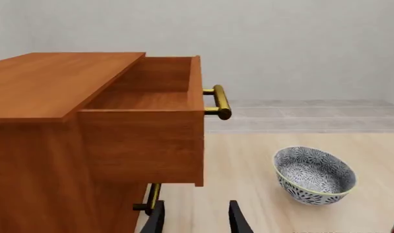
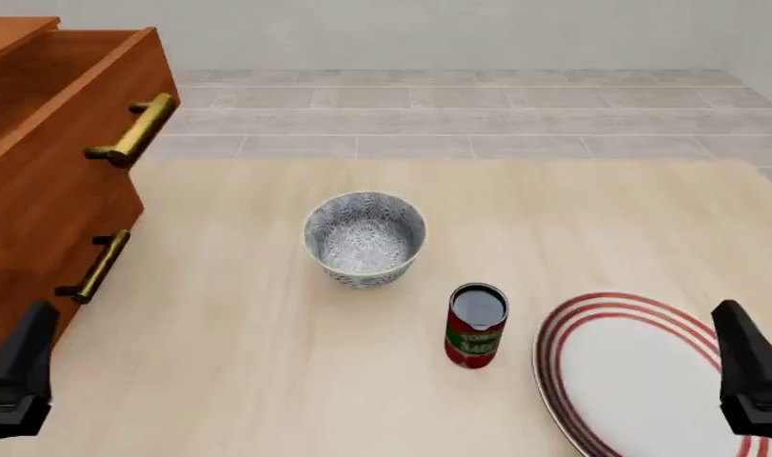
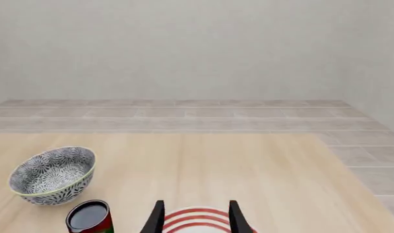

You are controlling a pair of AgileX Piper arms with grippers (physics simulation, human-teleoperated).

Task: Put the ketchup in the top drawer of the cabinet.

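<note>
The ketchup (image 2: 476, 325) stands upright on the table, at about 5 o'clock of the bowl (image 2: 364, 237) and just beside the striped plate (image 2: 610, 381). It is a small red-labelled tin with a dark top. Both the left gripper (image 1: 197, 218) and right gripper (image 3: 195, 217) are spread and empty. A careless reach could topple the tin or knock the bowl; the top drawer (image 2: 49, 124) at 10 o'clock already stands pulled out of the cabinet (image 1: 35, 145).

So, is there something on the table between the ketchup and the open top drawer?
Yes. In the front view the patterned bowl stands between the ketchup and the top drawer; otherwise that stretch of table is bare wood.
</note>
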